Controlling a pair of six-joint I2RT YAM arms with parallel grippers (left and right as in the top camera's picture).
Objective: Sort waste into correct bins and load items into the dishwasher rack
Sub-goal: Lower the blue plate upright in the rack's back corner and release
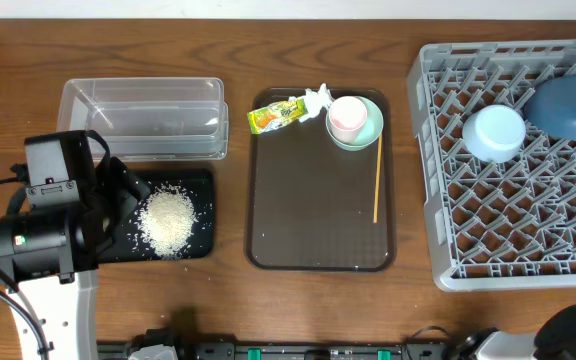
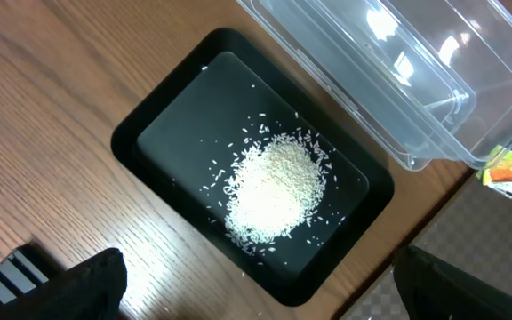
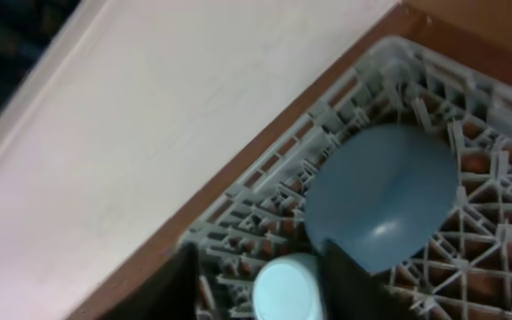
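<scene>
Looming closest to the wrist lens, the left gripper [image 2: 265, 293] hangs with its jaws spread wide and nothing between them, high above the black tray [image 2: 176, 124] near the left edge of the worktop. White rice [image 2: 278, 191] lies heaped in the middle of that tray with stray grains round it, so that piece of waste looks sorted. Just beside the tray, toward the far edge, the clear tub [image 1: 143, 120] appears to hold nothing yet. At the right edge the dishwasher rack [image 1: 488, 230] already carries two items in its far part: the light blue bowl [image 1: 494, 133], upside down, and the dark blue plate [image 1: 568, 108] just beside it toward the far right corner, face down as far as I can tell. The right gripper [image 3: 258, 286] sits by the near right corner, jaws released and gripping nothing, its camera looking across at those two pieces. What is left rests on the brown serving tray [image 1: 313, 230] in the centre. The snack wrapper [image 1: 273, 115] overlaps its far left corner, the tissue [image 1: 315, 97] touches the wrapper, the pink cup [image 1: 346, 118] nests in the mint green bowl [image 1: 370, 135], and the chopstick [image 1: 377, 180] lies along the tray's right side. By my reckoning three of eight things are dealt with; two bits of waste need a bin and three items need racking.
</scene>
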